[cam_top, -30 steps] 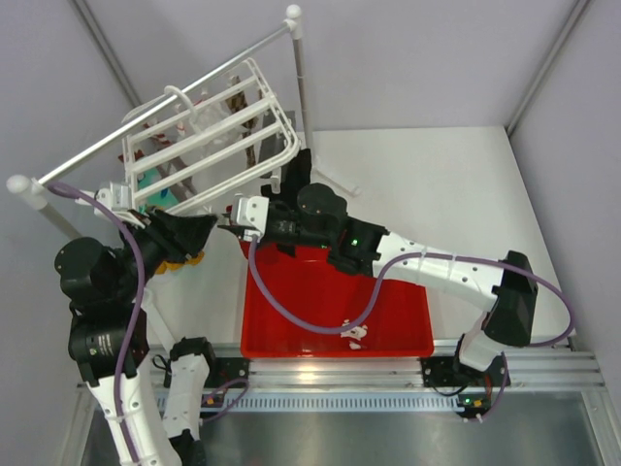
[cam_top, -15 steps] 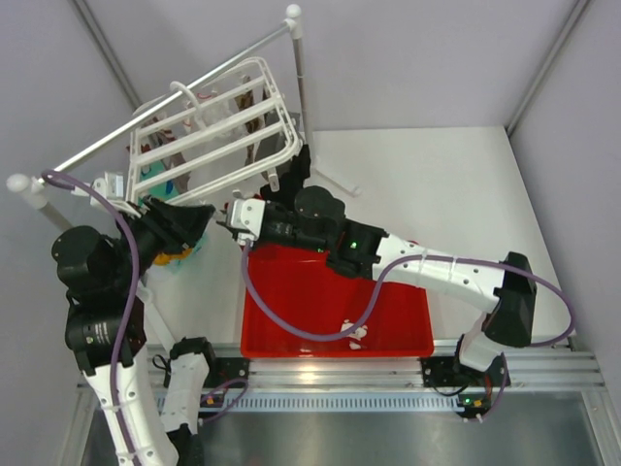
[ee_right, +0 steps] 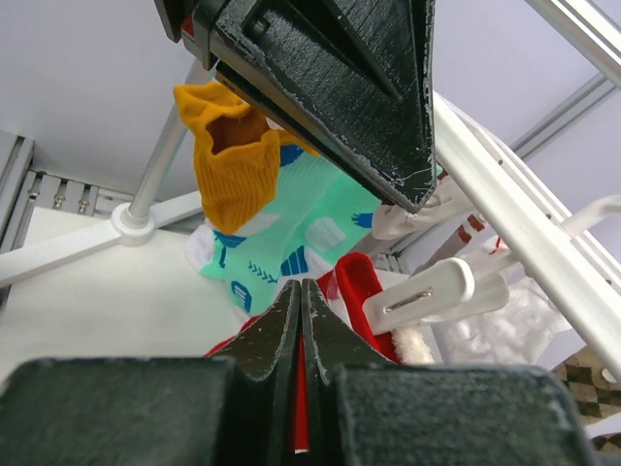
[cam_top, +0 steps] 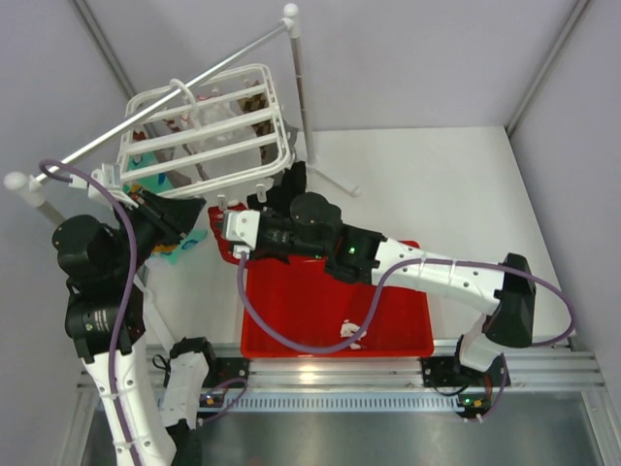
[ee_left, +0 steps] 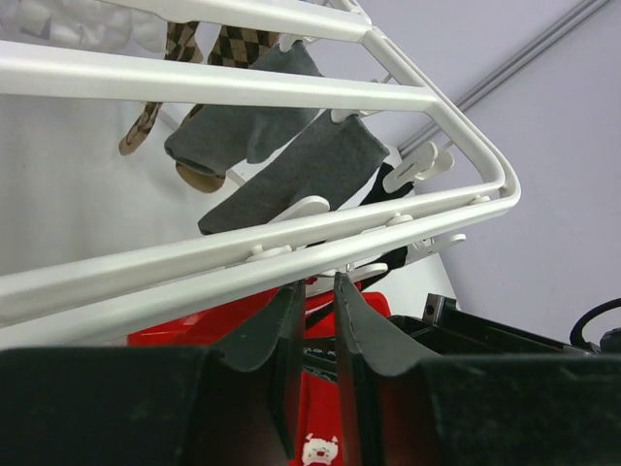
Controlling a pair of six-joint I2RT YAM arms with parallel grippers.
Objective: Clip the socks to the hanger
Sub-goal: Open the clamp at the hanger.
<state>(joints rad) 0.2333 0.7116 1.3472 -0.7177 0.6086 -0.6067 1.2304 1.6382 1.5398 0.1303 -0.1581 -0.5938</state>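
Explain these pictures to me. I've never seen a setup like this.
Two robot arms, left and right, stand at the near edge of a white table. The wide picture looks down from above; the other two come from a camera on each wrist, looking past that arm's tip. A red tray lies on the table. A white drying hanger hangs behind it, grey socks dangling from it. The right arm's fingers are shut on a red sock. The left arm's fingers sit just under the hanger's bar, nearly closed; whether they grip anything is unclear.
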